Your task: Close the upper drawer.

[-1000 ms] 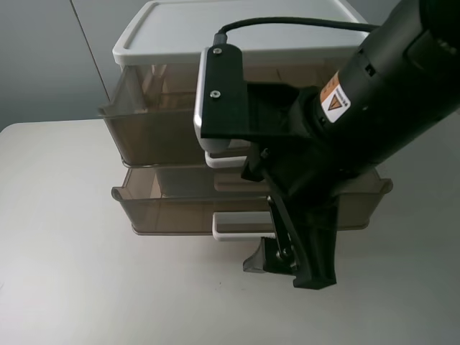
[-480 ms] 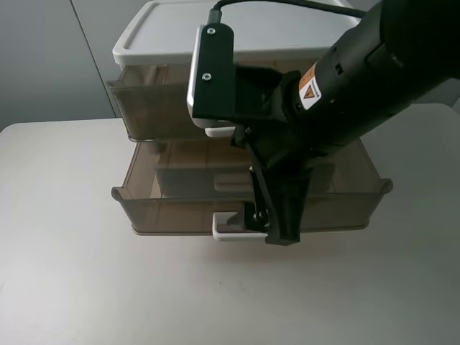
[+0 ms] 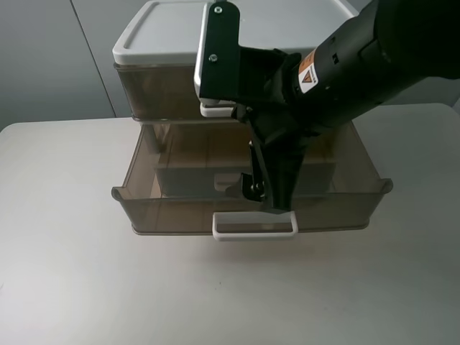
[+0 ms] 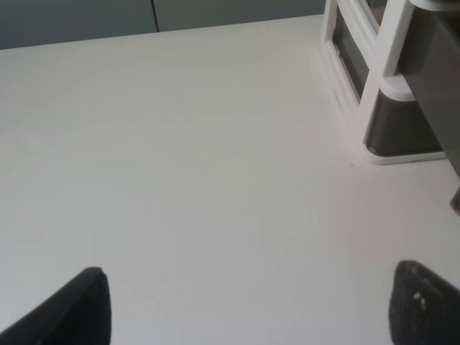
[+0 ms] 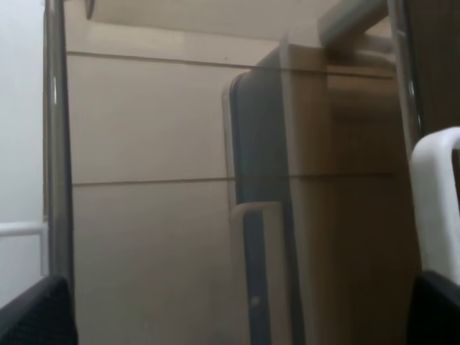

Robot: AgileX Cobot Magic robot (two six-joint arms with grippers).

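Exterior high: two drawers (image 3: 154, 93), one arm (image 3: 359, 65)

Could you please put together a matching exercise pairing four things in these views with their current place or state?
Things:
1. upper drawer
2. lower drawer
3. lid
4. left gripper

States:
A. pulled far out towards the camera
B. open, over the white table
C. white, on top of both drawers
D. pushed in beneath the lid

Pairs: 1-D, 2-A, 3-C, 4-B
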